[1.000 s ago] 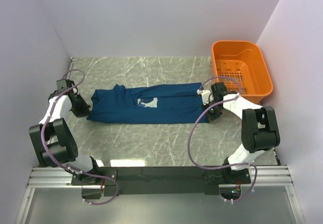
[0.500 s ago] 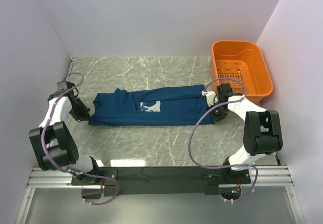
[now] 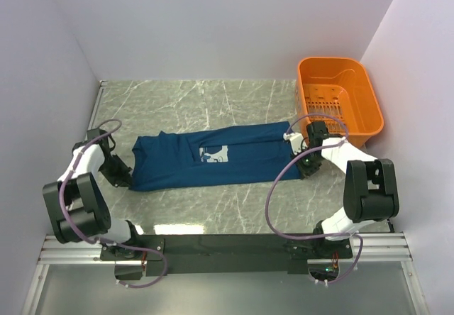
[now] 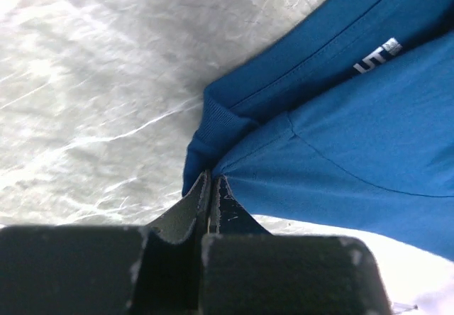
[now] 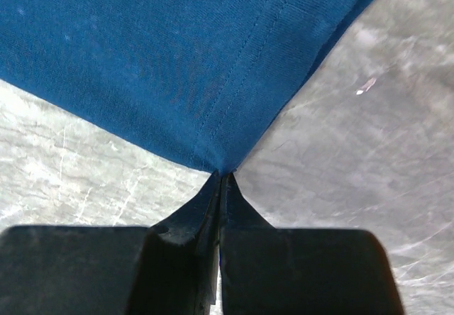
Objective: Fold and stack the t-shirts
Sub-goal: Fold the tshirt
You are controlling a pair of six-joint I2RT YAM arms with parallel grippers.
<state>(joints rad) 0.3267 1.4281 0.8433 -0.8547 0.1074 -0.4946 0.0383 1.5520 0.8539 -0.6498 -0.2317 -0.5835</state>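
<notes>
The left arm [image 3: 80, 159] and the right arm [image 3: 342, 152] both bend low over the counter [image 3: 213, 208], left pincer [image 3: 123, 177] and right pincer [image 3: 303, 163] each pinched shut on an end of the one blue t-shirt [image 3: 213, 162] lying across the frame's middle.

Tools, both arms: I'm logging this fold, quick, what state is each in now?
Left tool: closed, pinching a corner of the t-shirt.
Right tool: closed, pinching the t-shirt's hem corner.
</notes>
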